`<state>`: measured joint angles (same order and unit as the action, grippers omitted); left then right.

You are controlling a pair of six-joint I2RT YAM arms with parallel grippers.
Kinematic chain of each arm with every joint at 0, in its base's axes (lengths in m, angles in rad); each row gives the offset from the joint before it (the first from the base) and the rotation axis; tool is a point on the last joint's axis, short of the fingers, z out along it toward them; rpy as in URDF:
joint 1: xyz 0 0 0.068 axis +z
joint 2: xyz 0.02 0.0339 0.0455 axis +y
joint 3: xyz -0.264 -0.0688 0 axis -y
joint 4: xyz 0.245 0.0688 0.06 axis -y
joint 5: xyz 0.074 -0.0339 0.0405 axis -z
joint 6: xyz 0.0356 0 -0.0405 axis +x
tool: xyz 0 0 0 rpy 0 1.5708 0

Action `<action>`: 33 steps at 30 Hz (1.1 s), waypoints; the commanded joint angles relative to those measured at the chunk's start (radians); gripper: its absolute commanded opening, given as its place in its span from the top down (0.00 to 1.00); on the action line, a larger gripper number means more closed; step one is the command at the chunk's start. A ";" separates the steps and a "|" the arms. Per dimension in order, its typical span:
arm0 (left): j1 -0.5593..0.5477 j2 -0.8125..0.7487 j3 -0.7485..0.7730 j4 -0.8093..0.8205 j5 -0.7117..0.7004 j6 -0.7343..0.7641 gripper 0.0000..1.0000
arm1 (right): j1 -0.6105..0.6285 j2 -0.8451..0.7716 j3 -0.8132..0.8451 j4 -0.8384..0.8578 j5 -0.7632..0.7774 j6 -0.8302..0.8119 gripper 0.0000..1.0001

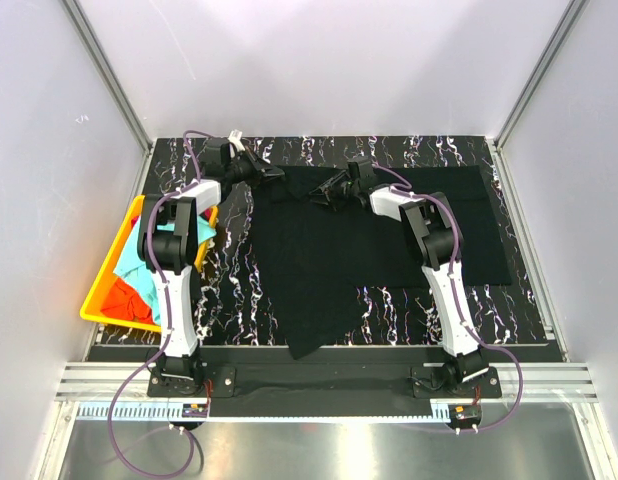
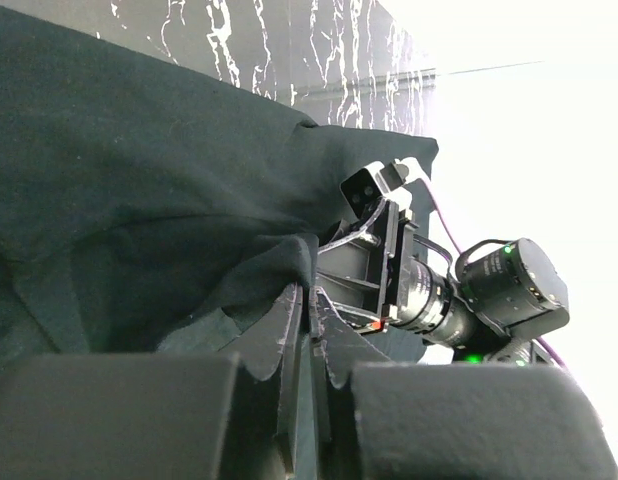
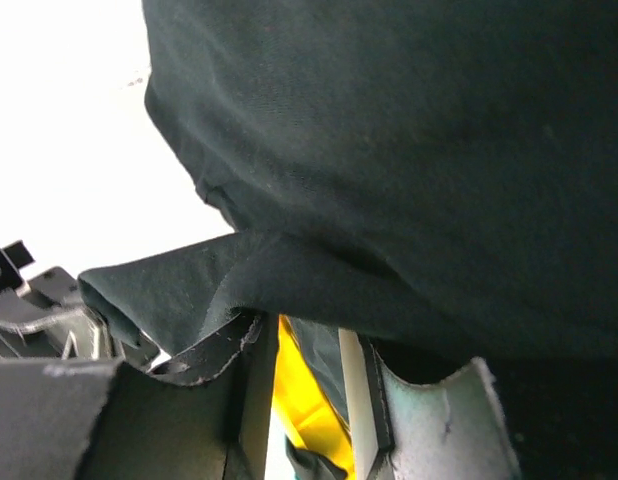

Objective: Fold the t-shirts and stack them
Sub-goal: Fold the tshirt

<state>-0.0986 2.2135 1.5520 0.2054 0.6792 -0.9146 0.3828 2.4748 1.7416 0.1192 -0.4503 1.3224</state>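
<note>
at upper centre the left gripper point(image 1: 273, 174) pinches the black shirt point(image 1: 369, 240) edge; the right gripper point(image 1: 320, 196) stands parted at that edge.

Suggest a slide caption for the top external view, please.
Left hand and right hand at the far edge of the black t-shirt; turquoise and orange-red t-shirts in yellow bin.

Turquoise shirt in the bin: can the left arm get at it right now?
Probably not yet. The left end effector is shut on the far edge of the black t-shirt, so it is busy. Otherwise the way looks free: the turquoise shirt lies uncovered in the yellow bin beside that arm.
</note>
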 commanded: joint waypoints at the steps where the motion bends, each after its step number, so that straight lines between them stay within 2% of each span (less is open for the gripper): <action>1: 0.005 -0.026 -0.021 0.063 0.028 0.000 0.92 | 0.021 -0.030 0.030 -0.167 0.160 0.034 0.62; 5: 0.005 -0.029 -0.041 0.078 0.034 -0.007 0.92 | 0.019 -0.014 0.036 -0.176 0.179 0.049 0.69; 9: 0.005 -0.034 -0.046 0.080 0.039 -0.006 0.93 | 0.021 0.007 0.059 -0.181 0.163 0.032 0.83; 10: 0.005 -0.034 -0.044 0.078 0.040 -0.001 0.93 | 0.021 0.006 0.062 -0.182 0.167 0.031 0.90; 14: 0.007 -0.041 -0.041 0.062 0.040 0.014 0.94 | 0.021 0.006 0.079 -0.182 0.157 -0.003 1.00; 25: 0.011 -0.087 -0.056 0.005 0.048 0.056 0.96 | 0.021 -0.175 0.013 -0.226 0.128 -0.126 1.00; 33: 0.010 -0.169 -0.151 -0.023 0.046 0.072 0.96 | 0.019 -0.254 -0.046 -0.279 0.085 -0.221 1.00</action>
<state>-0.0921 2.1357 1.4269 0.1669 0.6968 -0.8642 0.3969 2.2993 1.7184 -0.1326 -0.3523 1.1610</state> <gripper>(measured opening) 0.045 0.010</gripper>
